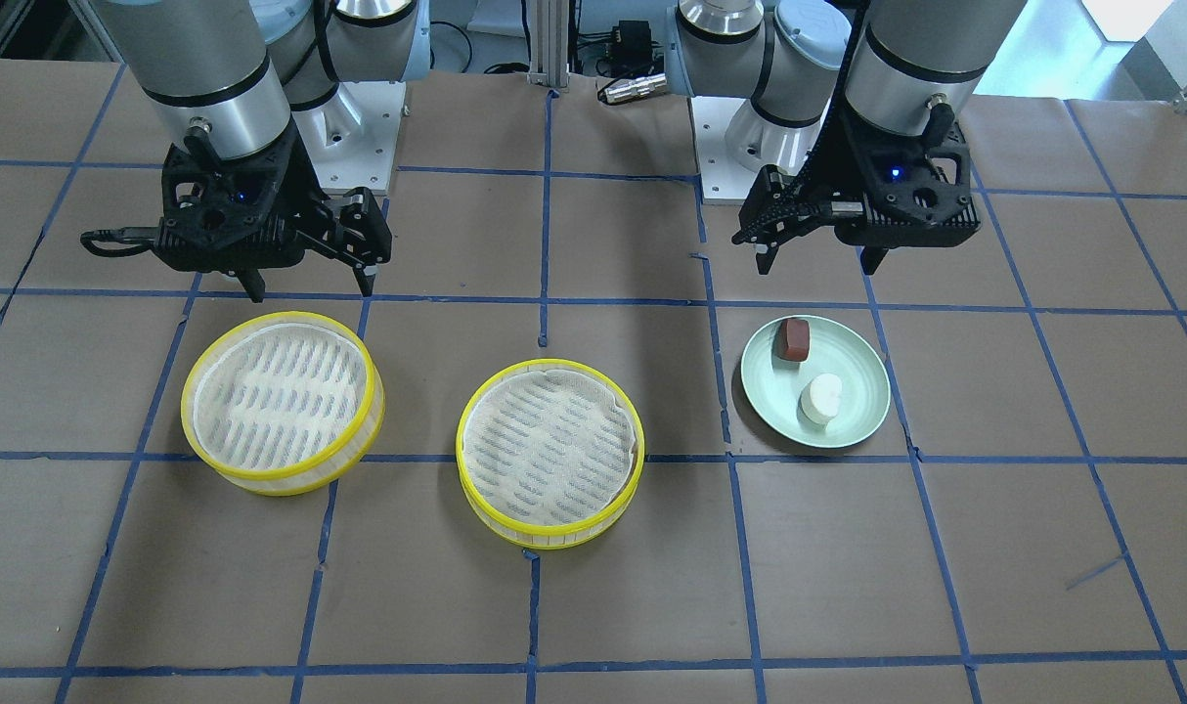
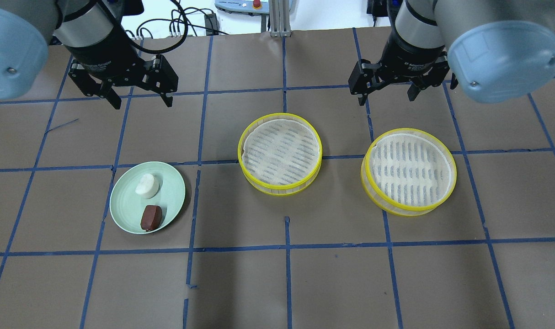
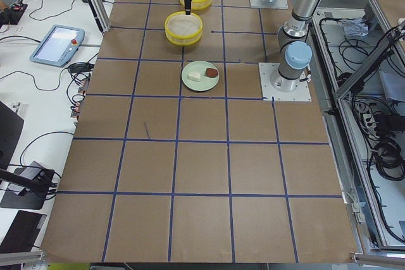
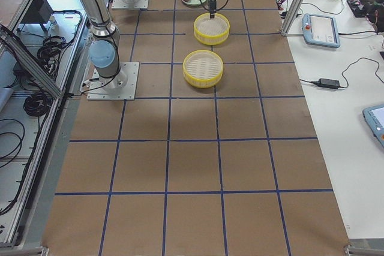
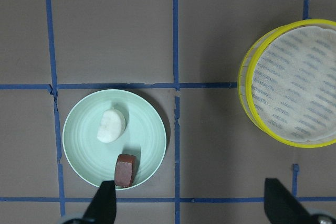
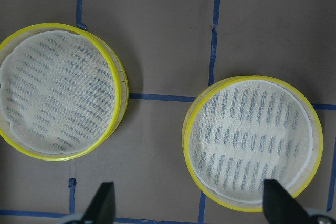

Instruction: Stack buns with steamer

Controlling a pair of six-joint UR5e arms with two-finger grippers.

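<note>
Taped table [image 2: 332,283] — white bun [image 2: 147,185], brown bun [image 2: 151,217] on plate [image 2: 170,194]

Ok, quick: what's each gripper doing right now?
Left gripper: open, holding nothing.
Right gripper: open, holding nothing.

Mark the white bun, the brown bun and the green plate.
white bun [image 2: 147,186], overhead view, middle of its top.
brown bun [image 2: 151,217], overhead view, middle of its glossy top.
green plate [image 2: 171,194], overhead view, bare inner surface.
</note>
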